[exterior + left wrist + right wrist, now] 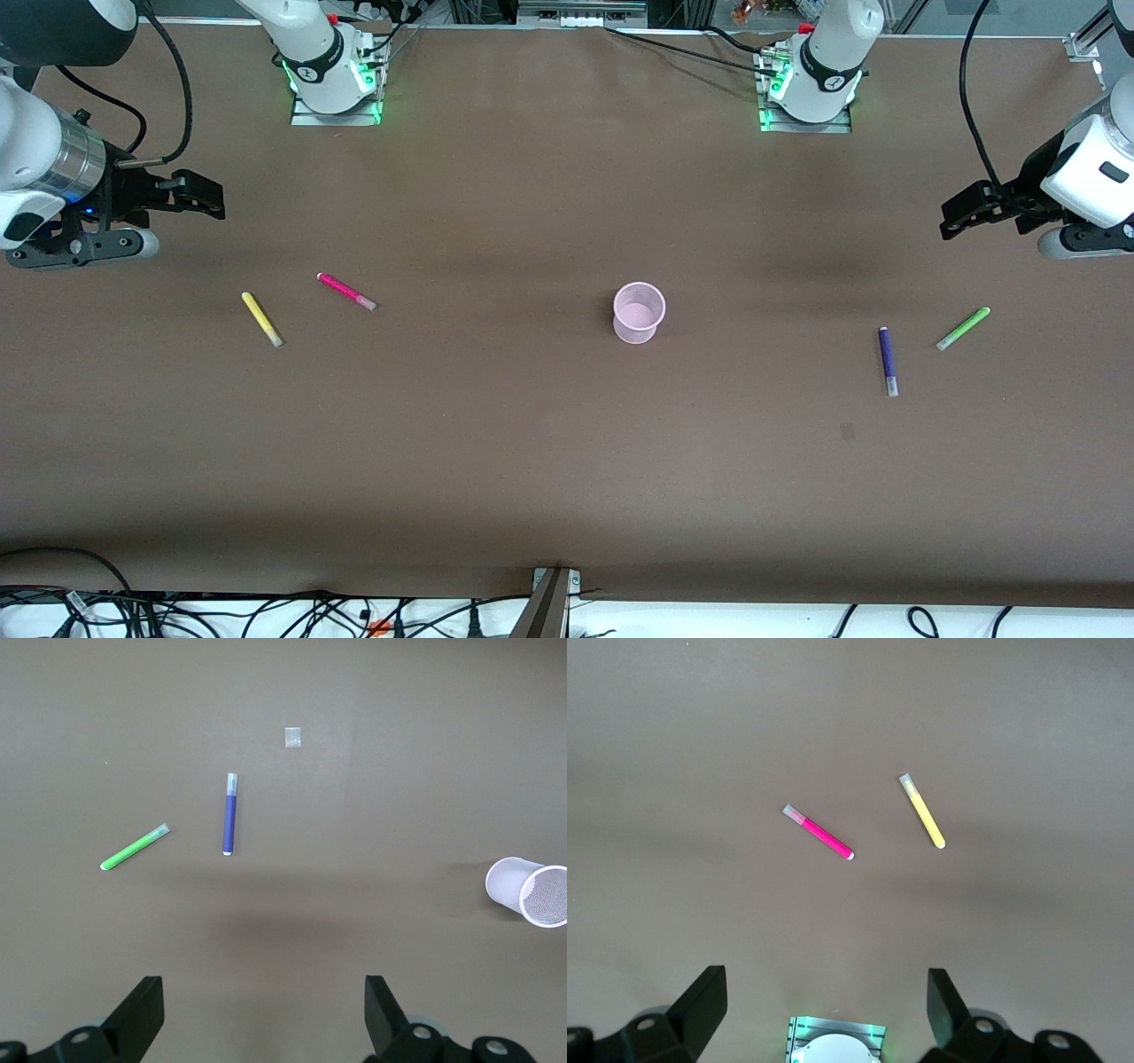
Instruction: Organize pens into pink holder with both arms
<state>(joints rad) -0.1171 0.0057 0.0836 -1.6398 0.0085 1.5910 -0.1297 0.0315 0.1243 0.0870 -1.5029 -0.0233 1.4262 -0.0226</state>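
Note:
The pink holder (639, 312) (527, 890) stands upright mid-table. A yellow pen (261, 319) (922, 811) and a magenta pen (346, 291) (819, 832) lie flat toward the right arm's end. Toward the left arm's end lie a purple pen (888, 361) (229, 814) and a green pen (963, 328) (135, 848). My right gripper (211, 197) (826, 976) hangs open and holds nothing, over bare table at its own end. The left gripper (950, 219) (263, 985) is likewise open with nothing in it, over bare table at its end.
The two arm bases (335, 71) (811, 80) stand along the table edge farthest from the front camera. A small pale square patch (293, 738) lies on the brown table near the purple pen. Loose cables (266, 616) run below the nearest edge.

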